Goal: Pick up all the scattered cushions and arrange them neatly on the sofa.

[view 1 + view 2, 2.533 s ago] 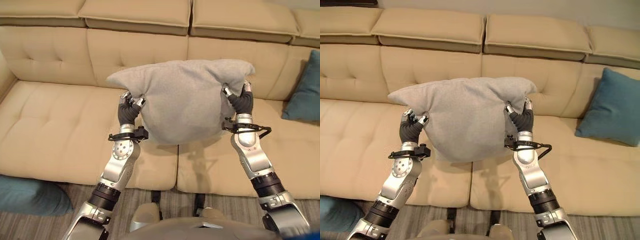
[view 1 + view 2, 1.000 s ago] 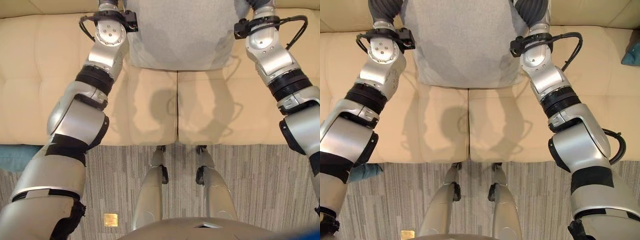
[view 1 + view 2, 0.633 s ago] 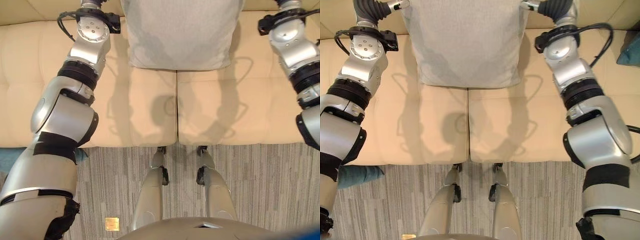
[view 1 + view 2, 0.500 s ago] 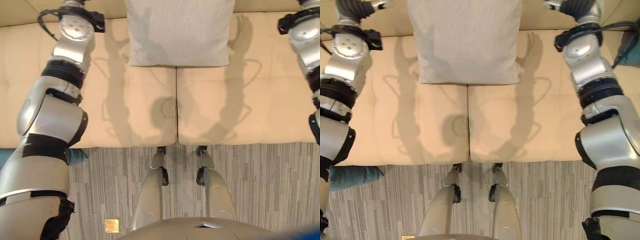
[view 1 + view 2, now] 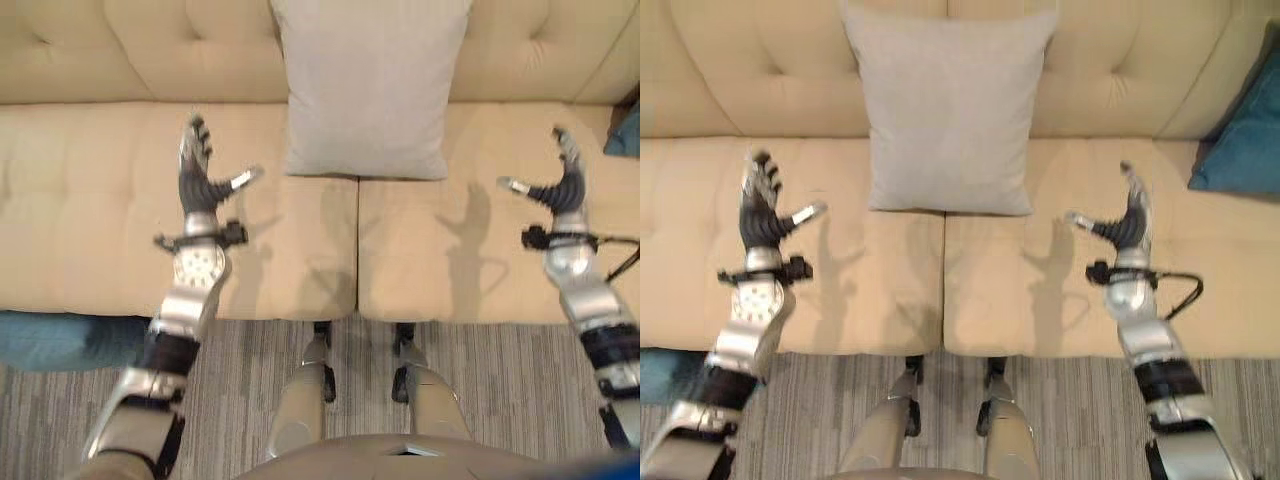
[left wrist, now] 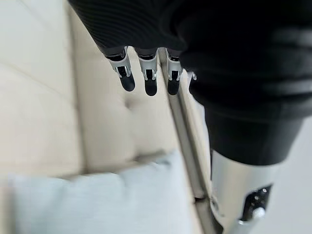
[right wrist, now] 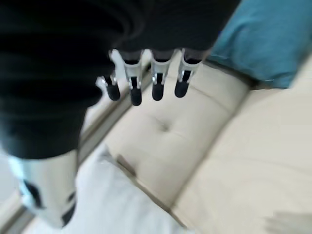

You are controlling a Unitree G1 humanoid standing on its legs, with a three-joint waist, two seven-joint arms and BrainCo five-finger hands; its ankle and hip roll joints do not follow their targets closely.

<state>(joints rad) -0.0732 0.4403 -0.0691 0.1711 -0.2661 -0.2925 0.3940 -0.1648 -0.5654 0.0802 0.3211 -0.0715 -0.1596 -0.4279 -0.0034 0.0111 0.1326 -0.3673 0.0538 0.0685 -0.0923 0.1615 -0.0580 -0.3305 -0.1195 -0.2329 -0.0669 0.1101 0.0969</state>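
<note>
Now, a square light-grey fabric cushion (image 5: 368, 88) stands upright at 12 o'clock in the head views, leaning against the tufted backrest of the beige leather sofa (image 5: 80, 200), its lower edge resting on the seat right over the seam between the two seat pads. Neither hand touches it.

Left hand (image 5: 196, 172): at 9 o'clock, raised over the left seat pad, well apart from the grey cushion. Fingers straight and pointing toward the backrest, thumb spread out toward the cushion; released, nothing held. In the left wrist view the fingers (image 6: 146, 78) hang straight and free, with the sofa back and a corner of the grey cushion beyond them.

Right hand (image 5: 1128, 220): at 3 o'clock, raised over the right seat pad, posed like a mirror of the left. Fingers extended, thumb out toward the centre; released, empty. In the right wrist view the fingertips (image 7: 157, 90) are straight, with tufted upholstery beyond.

A teal fabric cushion (image 5: 1242, 140) leans at the sofa's right end, at about 2 o'clock. Another teal cushion (image 5: 50, 340) lies on the grey striped carpet (image 5: 500, 380) at 8 o'clock, against the sofa front, partly cut off by the frame edge.
</note>
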